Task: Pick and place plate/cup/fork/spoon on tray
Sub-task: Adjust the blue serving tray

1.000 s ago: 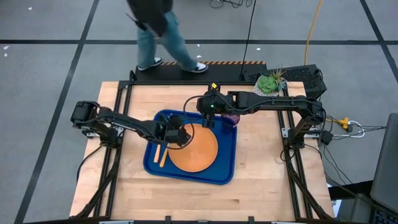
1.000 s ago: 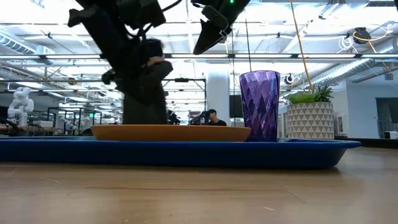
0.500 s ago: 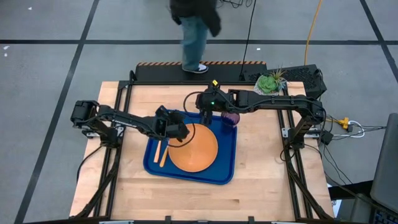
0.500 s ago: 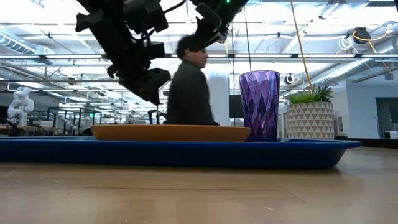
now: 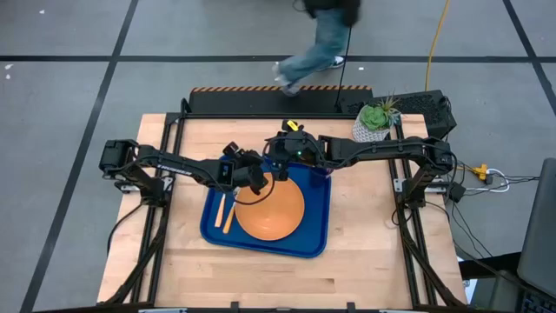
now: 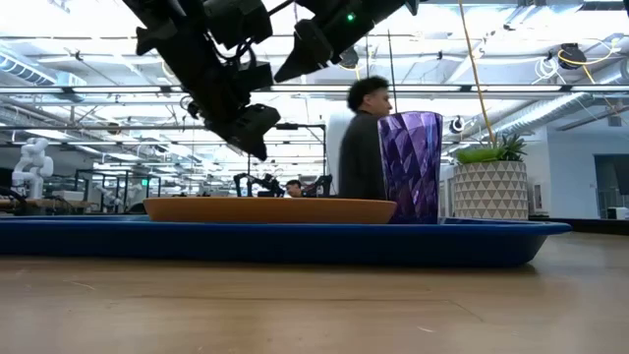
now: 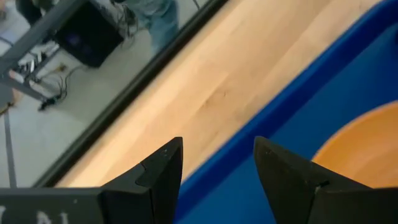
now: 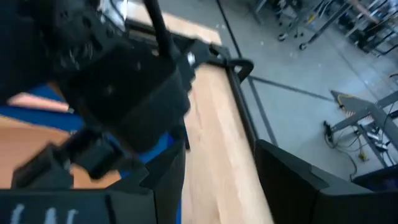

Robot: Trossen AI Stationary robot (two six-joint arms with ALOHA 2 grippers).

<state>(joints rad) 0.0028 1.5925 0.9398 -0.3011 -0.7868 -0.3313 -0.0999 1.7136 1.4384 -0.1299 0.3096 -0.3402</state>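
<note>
On the tray (image 5: 317, 236), fork (image 5: 220, 209) and spoon (image 5: 229, 218) lie lengthwise, near-parallel.

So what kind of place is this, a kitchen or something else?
Probably a robotics lab or workshop, not a kitchen: a wooden bench on a black metal frame, exposed ceiling pipes, and a white robot figure among equipment racks behind.

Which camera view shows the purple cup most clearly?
The low view: the cup stands in full side profile on the tray. In the high view the right arm hides it almost entirely. Neither wrist view shows it.
</note>
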